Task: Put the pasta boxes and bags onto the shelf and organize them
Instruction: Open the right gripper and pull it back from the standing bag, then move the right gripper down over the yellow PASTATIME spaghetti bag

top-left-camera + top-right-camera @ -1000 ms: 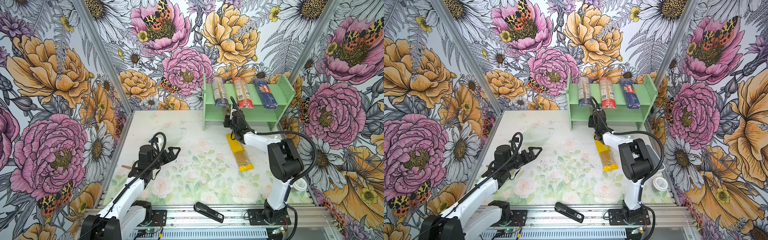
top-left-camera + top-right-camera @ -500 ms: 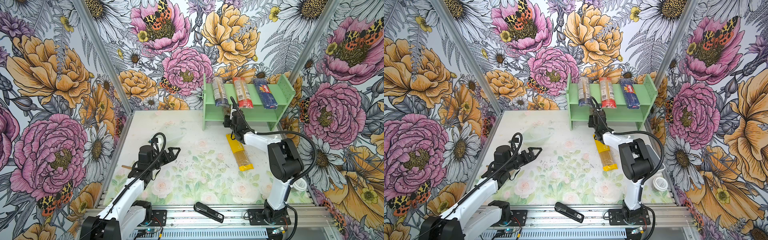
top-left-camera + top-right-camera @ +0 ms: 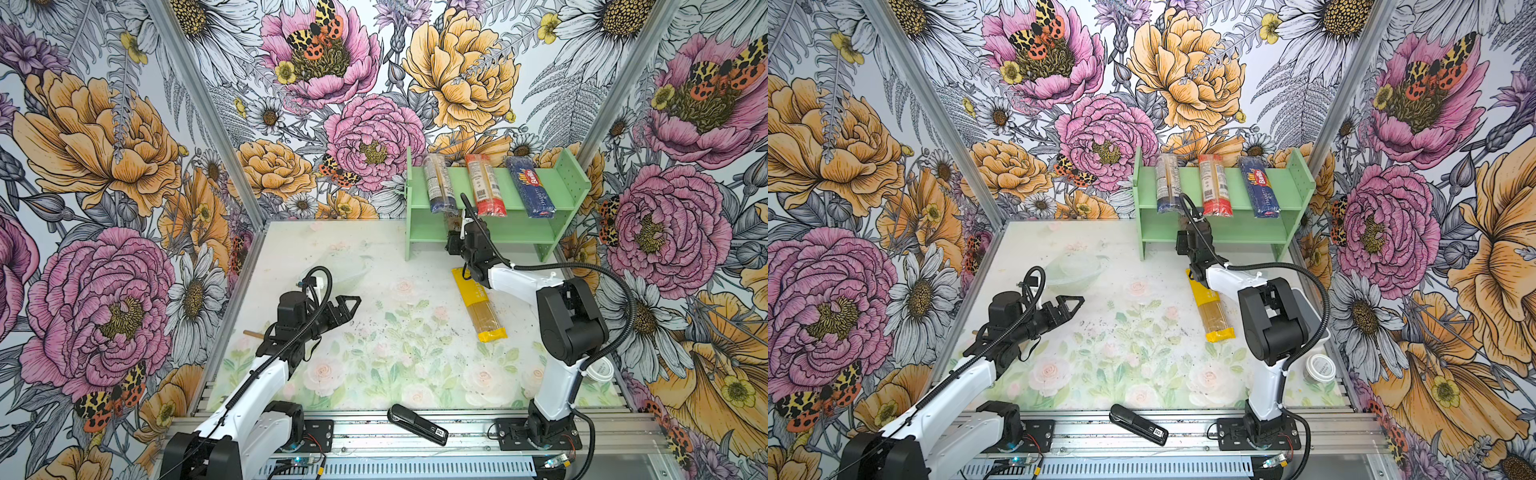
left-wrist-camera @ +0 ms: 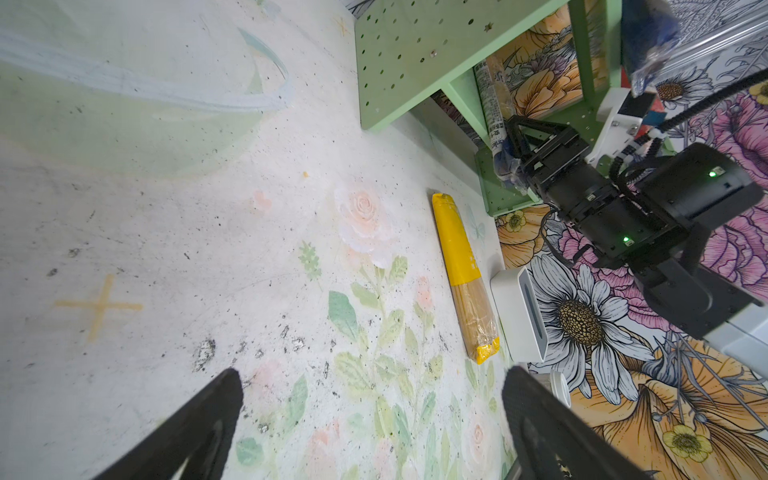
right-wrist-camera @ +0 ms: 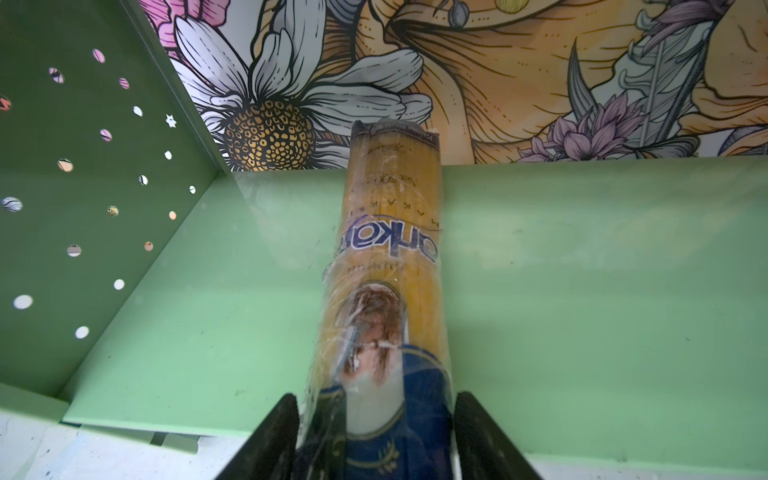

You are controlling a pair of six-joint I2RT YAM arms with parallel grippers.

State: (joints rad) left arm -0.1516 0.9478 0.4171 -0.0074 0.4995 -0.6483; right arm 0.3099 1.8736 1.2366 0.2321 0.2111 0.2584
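The right arm (image 3: 515, 278) stretched to the shelf (image 3: 573, 183), right gripper (image 5: 376, 399) loose around the blue-gold pack (image 5: 390, 232); left gripper (image 4: 372, 374) hung spread wide.

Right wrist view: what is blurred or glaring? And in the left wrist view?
Right wrist view: the pasta pack blurs at its near blue end, with glare on its wrap; the wall flowers are sharp. Left wrist view: the fingers are soft and dark, and the shelf appears slanted.
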